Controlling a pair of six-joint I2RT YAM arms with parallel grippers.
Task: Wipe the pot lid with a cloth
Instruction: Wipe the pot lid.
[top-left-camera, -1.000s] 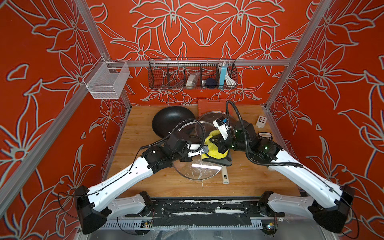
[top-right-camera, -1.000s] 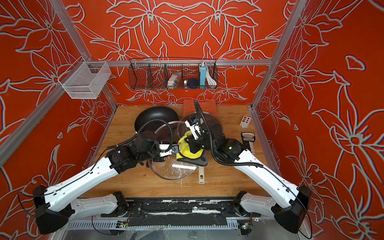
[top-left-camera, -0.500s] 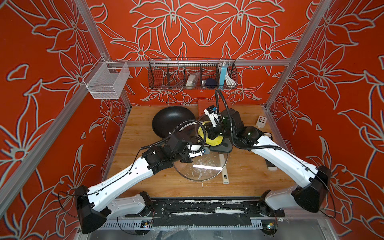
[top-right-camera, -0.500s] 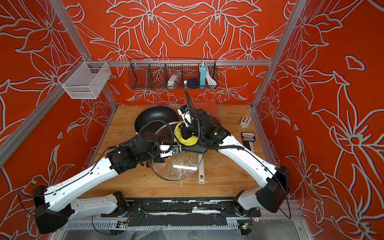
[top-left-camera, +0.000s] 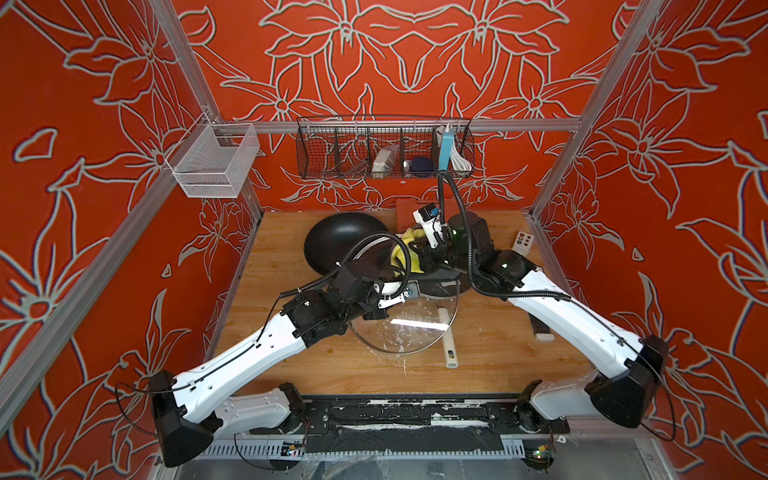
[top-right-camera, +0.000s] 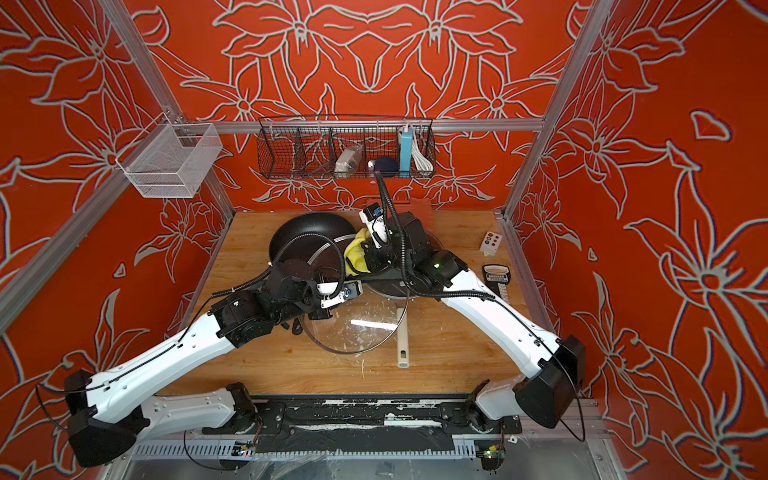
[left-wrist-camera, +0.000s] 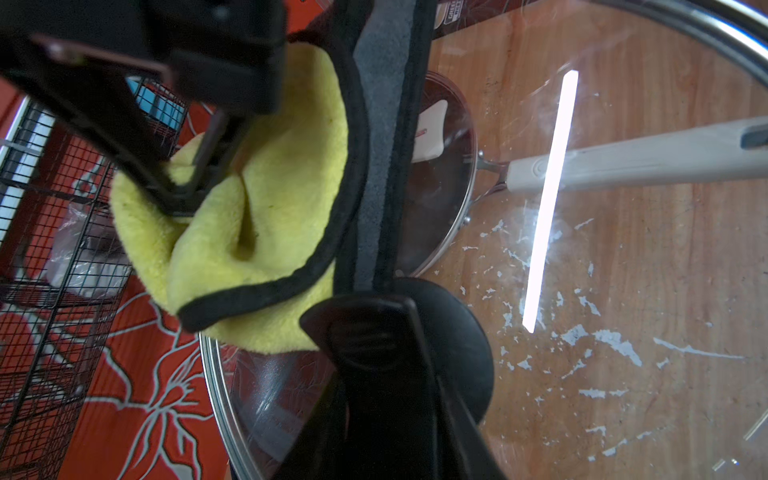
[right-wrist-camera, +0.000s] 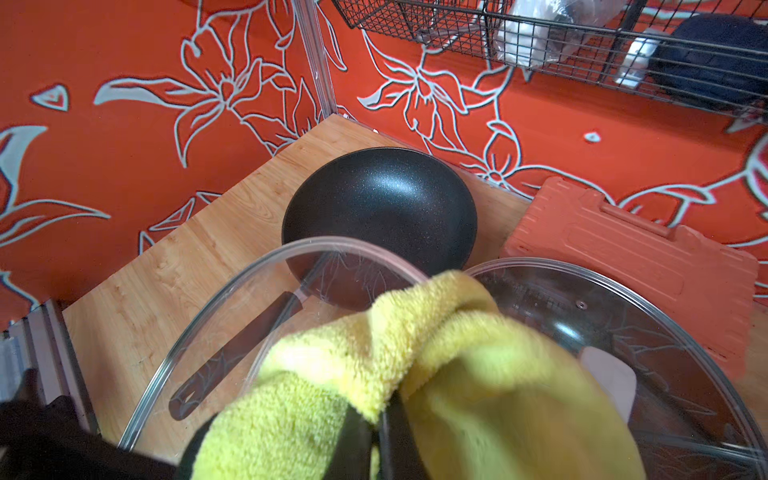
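Table read as a clock: 12 at the back wall, 6 at the arm bases.

- Pot lid (top-left-camera: 409, 336) (top-right-camera: 357, 328): clear glass with a metal rim and a black knob (left-wrist-camera: 449, 340). It is held off the wood near centre and tilted. Its 12 o'clock rim overlaps the black wok (top-left-camera: 345, 241) in both top views. White flecks show across the glass.
- Left gripper (top-left-camera: 372, 314): comes in from 8 o'clock, fingers clamped on the knob, one on either side in the left wrist view.
- Right gripper (right-wrist-camera: 376, 432): reaches in from 3 o'clock, jaws pinched together on a bunched fold of the cloth.
- Cloth (top-left-camera: 402, 253) (left-wrist-camera: 270, 208) (right-wrist-camera: 415, 353): yellow and fluffy with a dark trim. It sits at the lid's 12 o'clock edge, lying against the glass just beside the knob.
- Second lidded pan (top-left-camera: 440, 286): just beside the held lid toward 2 o'clock, under the right arm. Its cream handle (top-left-camera: 449, 338) points toward 6 and is seen partly through the held glass.
- Wok: at 11 o'clock on the table.
- Orange board (right-wrist-camera: 623, 257): at 12, against the wall.
- Small white button box (top-left-camera: 523, 241): at 2 o'clock, near the table edge.
- Black wire rack (top-left-camera: 382, 147): on the back wall.
- White mesh basket (top-left-camera: 214, 162): on the side rail at 10 o'clock.
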